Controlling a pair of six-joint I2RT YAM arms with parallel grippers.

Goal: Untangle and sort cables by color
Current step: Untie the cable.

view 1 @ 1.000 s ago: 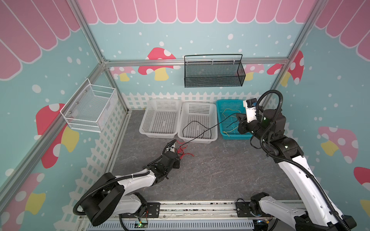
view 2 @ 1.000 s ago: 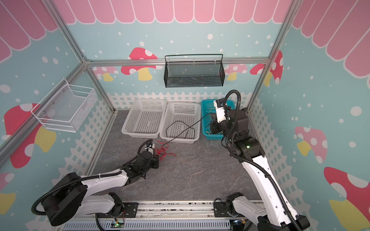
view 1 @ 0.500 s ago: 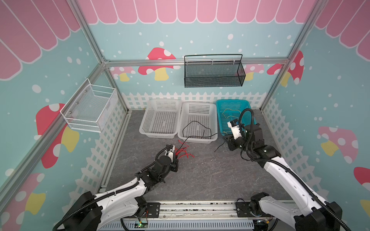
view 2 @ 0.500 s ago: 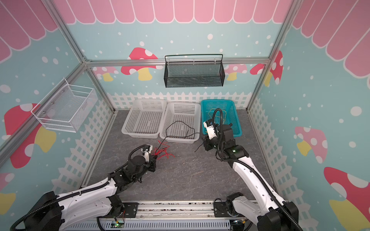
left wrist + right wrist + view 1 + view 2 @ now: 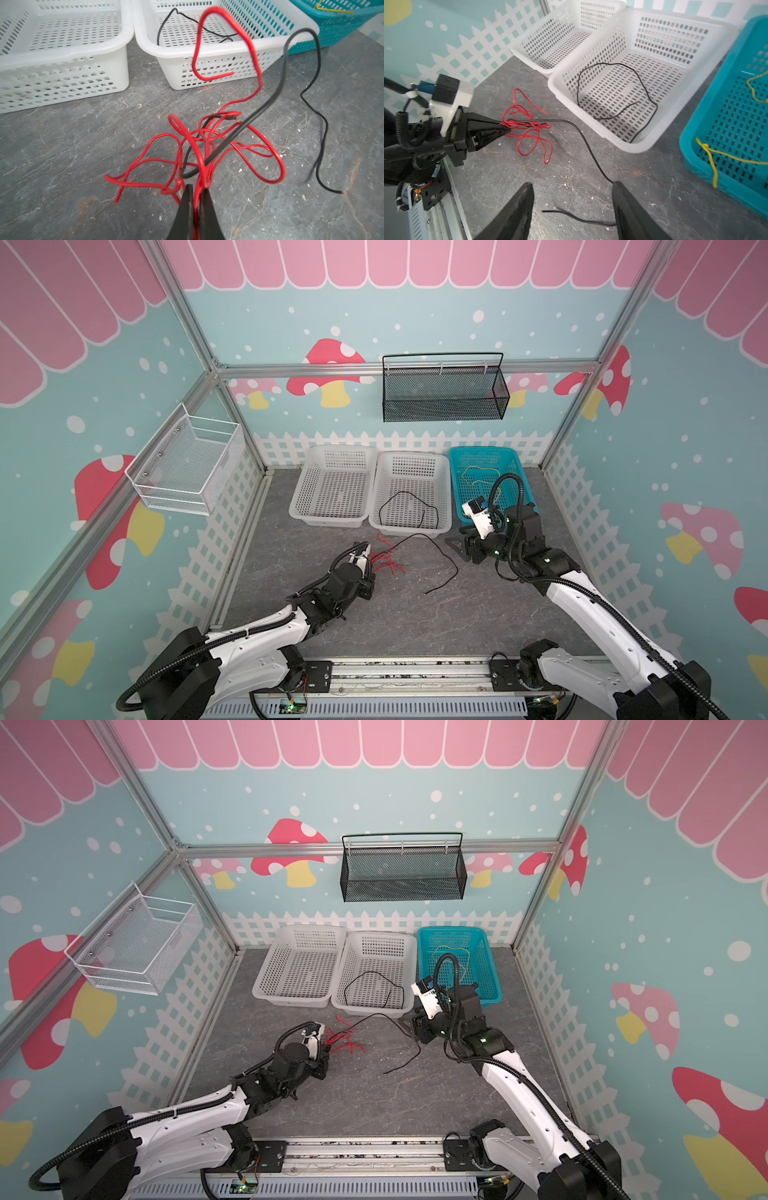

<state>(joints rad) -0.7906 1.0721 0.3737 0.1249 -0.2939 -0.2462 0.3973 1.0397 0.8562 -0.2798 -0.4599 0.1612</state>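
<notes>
left gripper [image 5: 196,188] pinching red cables [image 5: 204,133] | right gripper [image 5: 572,185] hanging wide, holding nothing | two black cables [image 5: 588,145]: one crossing reds, one lying in middle basket [image 5: 399,531] at 12 o'clock | floor baskets [image 5: 328,520]: three

red cables [image 5: 384,561], black cable [image 5: 591,153], yellow cable [image 5: 712,166]. teal basket [image 5: 482,450]; left basket [image 5: 301,489], middle basket [image 5: 413,466] plain white, slotted. floor [image 5: 415,622] grey, marble-ish veins. walls [image 5: 415,323] teal, white dots, pink scallops, red-yellow mushrooms lol. mesh basket [image 5: 444,406] black.
</notes>
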